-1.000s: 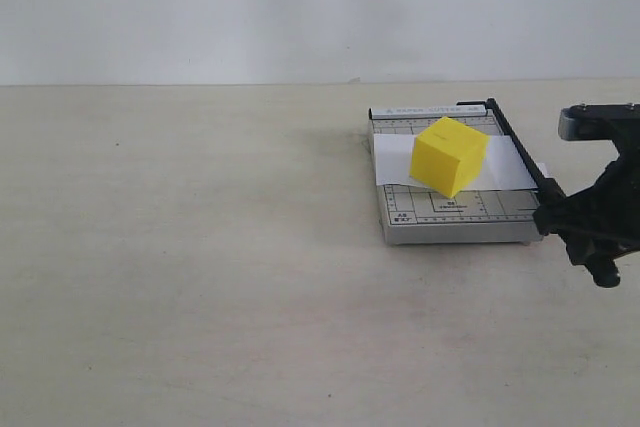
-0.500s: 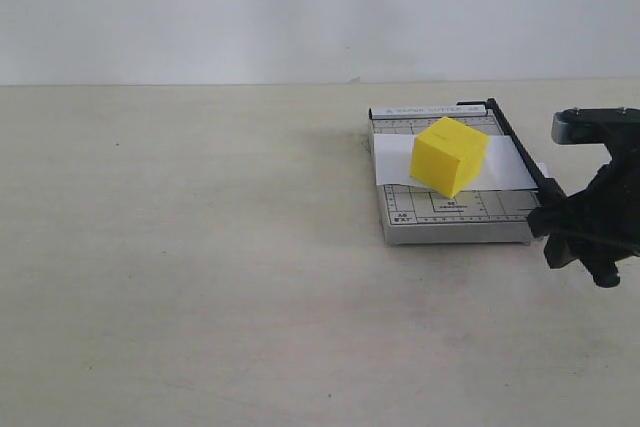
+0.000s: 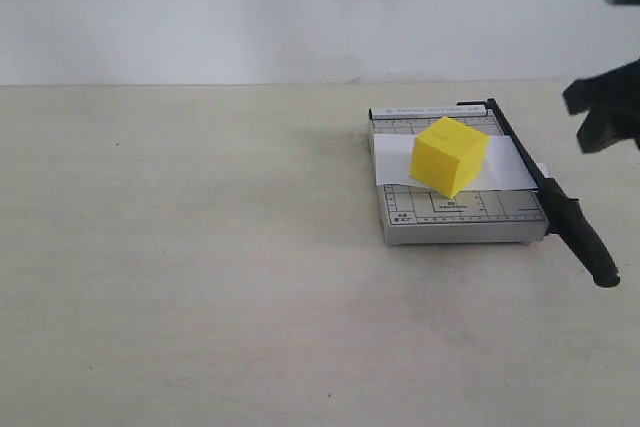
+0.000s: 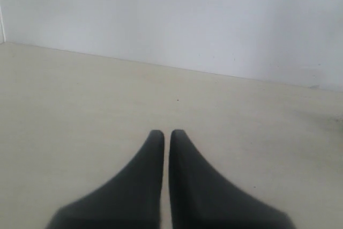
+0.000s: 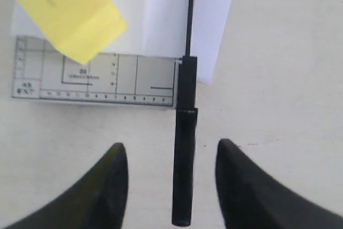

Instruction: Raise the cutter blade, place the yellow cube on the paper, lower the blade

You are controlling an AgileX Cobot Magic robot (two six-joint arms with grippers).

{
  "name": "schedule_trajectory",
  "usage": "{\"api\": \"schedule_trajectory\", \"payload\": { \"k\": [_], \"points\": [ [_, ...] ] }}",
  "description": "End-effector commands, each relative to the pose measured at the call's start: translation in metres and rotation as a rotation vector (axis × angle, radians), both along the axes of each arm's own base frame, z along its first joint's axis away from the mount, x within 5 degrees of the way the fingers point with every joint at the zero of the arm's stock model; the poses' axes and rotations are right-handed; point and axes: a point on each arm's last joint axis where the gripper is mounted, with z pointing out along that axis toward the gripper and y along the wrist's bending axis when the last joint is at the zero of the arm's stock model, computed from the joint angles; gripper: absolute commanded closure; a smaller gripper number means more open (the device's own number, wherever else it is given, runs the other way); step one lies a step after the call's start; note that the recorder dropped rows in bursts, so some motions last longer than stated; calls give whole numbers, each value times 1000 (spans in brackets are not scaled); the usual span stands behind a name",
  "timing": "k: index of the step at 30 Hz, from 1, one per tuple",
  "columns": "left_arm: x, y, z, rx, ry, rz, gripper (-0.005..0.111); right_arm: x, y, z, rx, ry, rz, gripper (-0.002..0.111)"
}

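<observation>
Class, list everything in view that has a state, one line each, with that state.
cutter blade: lowered flat along the base edge.
yellow cube: resting on the paper.
paper: lying across the base, under the blade.
left gripper: jaws shut, empty.
right gripper: jaws open, empty.

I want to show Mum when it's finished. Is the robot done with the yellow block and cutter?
Looks finished. The yellow cube sits on the paper, and the cutter blade lies flat along the cutter base. Nothing is in hand: the right pincer is open, clear of the handle; the left pincer is shut over the table. Nothing seems left.
</observation>
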Motion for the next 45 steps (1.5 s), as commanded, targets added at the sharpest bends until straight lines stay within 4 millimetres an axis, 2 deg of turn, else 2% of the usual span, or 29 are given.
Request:
{"api": "schedule_trajectory", "payload": {
  "k": [1,2,7,9,12,15,18,21,23,29,31,34,39,40,41,42,45],
  "points": [
    [0,0,-1,-7,-2,-3,102,-45,-2,50,37,-210,-63,99],
    [0,0,-1,-7,-2,-3,102,-59,-2,58,54,-294,-71,108],
    [0,0,-1,-7,-2,-3,102,-142,-6,69,119,-676,-110,108],
    [0,0,-1,-7,-2,-3,102,-176,-7,66,122,-796,-104,108],
    [0,0,-1,-7,-2,-3,102,-215,-9,59,49,-950,-46,108],
    [0,0,-1,-7,-2,-3,102,-237,-10,48,-31,-1071,-6,108],
    [0,0,-1,-7,-2,-3,102,-241,-11,23,-112,-1044,38,108],
    [0,0,-1,-7,-2,-3,102,-245,-10,7,-63,-974,28,108],
    [0,0,-1,-7,-2,-3,102,-249,-9,4,-37,-953,30,108],
    [0,0,-1,-7,-2,-3,102,-249,-15,12,-189,-1055,32,108],
    [0,0,-1,-7,-2,-3,102,-249,-17,11,-176,-1038,-1,108],
    [0,0,-1,-7,-2,-3,102,-240,-18,-8,-119,-1031,-47,108],
    [0,0,-1,-7,-2,-3,102,-227,-18,-68,-64,-1148,-112,108],
    [0,0,-1,-7,-2,-3,102,-228,-19,-71,-43,-1181,-132,108],
    [0,0,-1,-7,-2,-3,102,-228,-20,-75,-32,-1140,-154,108],
    [0,0,-1,-7,-2,-3,102,-228,-20,-86,-36,-1011,-164,108],
    [0,0,-1,-7,-2,-3,102,-229,-22,-98,-73,-879,-163,108]
  ]
}}
